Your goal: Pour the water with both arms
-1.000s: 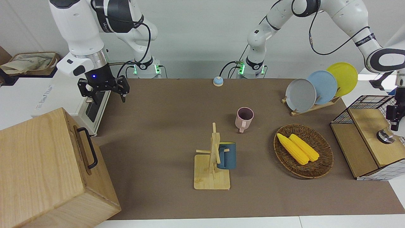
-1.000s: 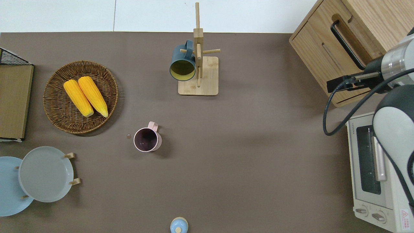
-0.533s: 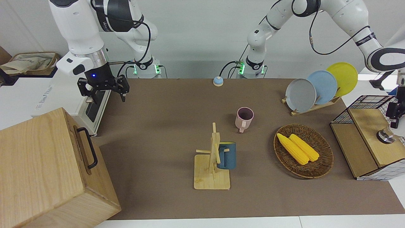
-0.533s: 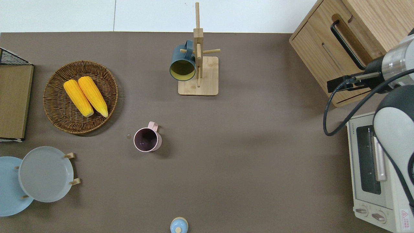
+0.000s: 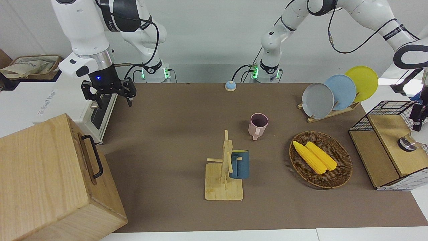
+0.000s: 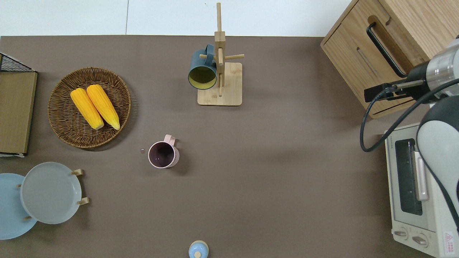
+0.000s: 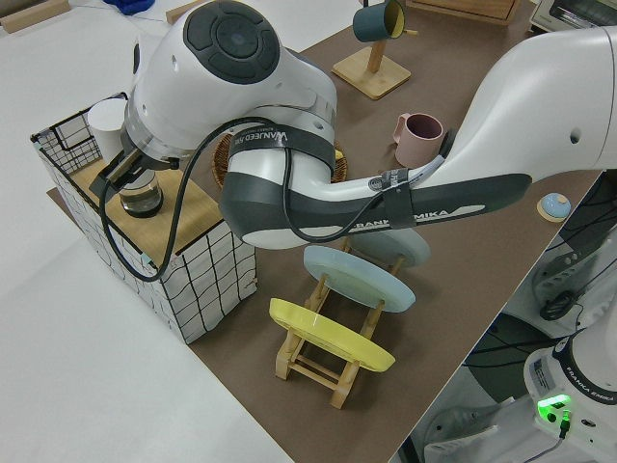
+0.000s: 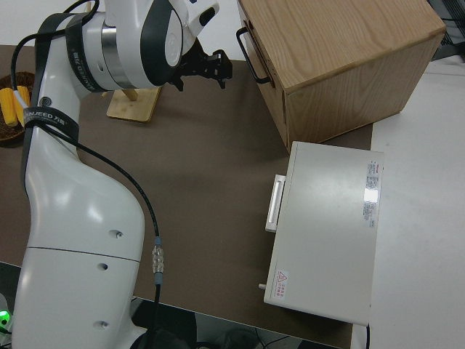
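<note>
Slowly rising at both ends: right gripper (image 5: 107, 94), fingers apart, empty; left gripper (image 5: 419, 117) unreadable; still reaching nothing, pink cup (image 5: 258, 125) waiting.

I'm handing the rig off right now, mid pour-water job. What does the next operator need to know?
Right gripper: open, empty, up in the air by the wooden cabinet and toaster oven.
Left gripper: just above the small glass, which stands on the wooden lid of the wire-sided box at the left arm's end of the table. Its fingers are unreadable; nothing is clearly lifted.
Pink mug: upright on the mat, mid-table, untouched.
Blue mug: hanging on the wooden rack.
Done: left gripper is at the vessels on the box; whether it holds one can't be told.
Left: check that the left gripper is free, then back it away, up and clear of the vessels.
</note>
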